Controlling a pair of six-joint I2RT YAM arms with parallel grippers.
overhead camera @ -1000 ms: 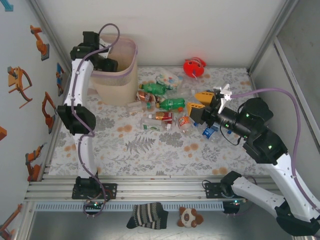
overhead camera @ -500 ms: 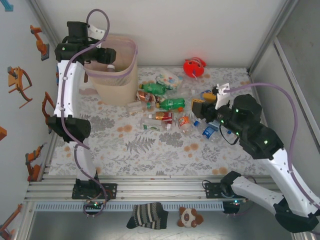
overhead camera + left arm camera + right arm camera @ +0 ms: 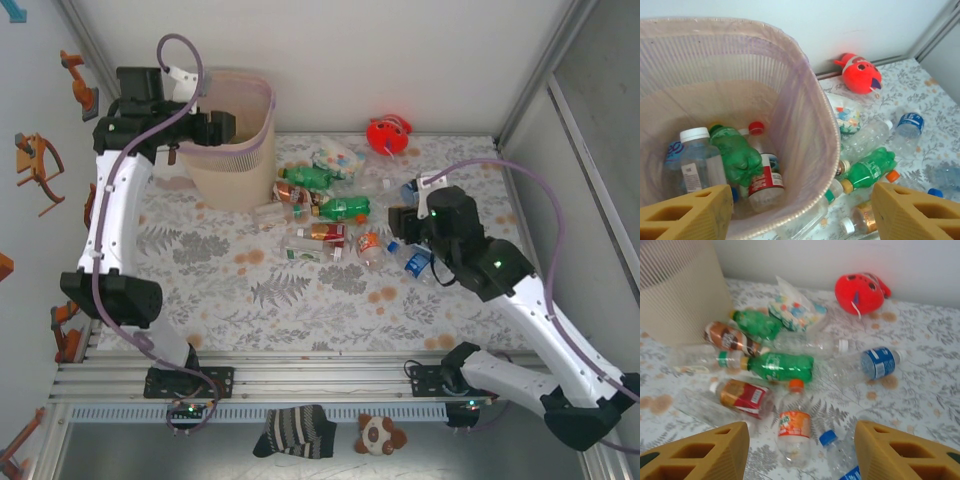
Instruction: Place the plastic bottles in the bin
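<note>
The pale pink bin [image 3: 240, 152] stands at the back left. My left gripper [image 3: 214, 128] hovers over its rim, open and empty. In the left wrist view the bin [image 3: 807, 115] holds a green bottle [image 3: 736, 156], a clear white-capped one [image 3: 698, 162] and a red-labelled one [image 3: 765, 176], with my left gripper [image 3: 800, 220] above them. Several plastic bottles [image 3: 340, 209] lie mid-table. My right gripper [image 3: 398, 222] hangs open above them. In the right wrist view, an orange-labelled bottle [image 3: 794, 427] lies between the open fingers of my right gripper [image 3: 800, 455], beside a green bottle [image 3: 782, 366] and a red-labelled one [image 3: 742, 396].
A red round toy [image 3: 388, 133] sits at the back wall, with a patterned packet [image 3: 335, 160] next to the bottles. A clear blue-labelled bottle [image 3: 875, 362] lies to the right of the pile. A sock [image 3: 295, 430] and a plush toy [image 3: 380, 433] lie below the front rail.
The left arm's elbow has swung out to the left while its gripper stays over the bin. The right wrist has tipped down and shifted left over the bottles.
</note>
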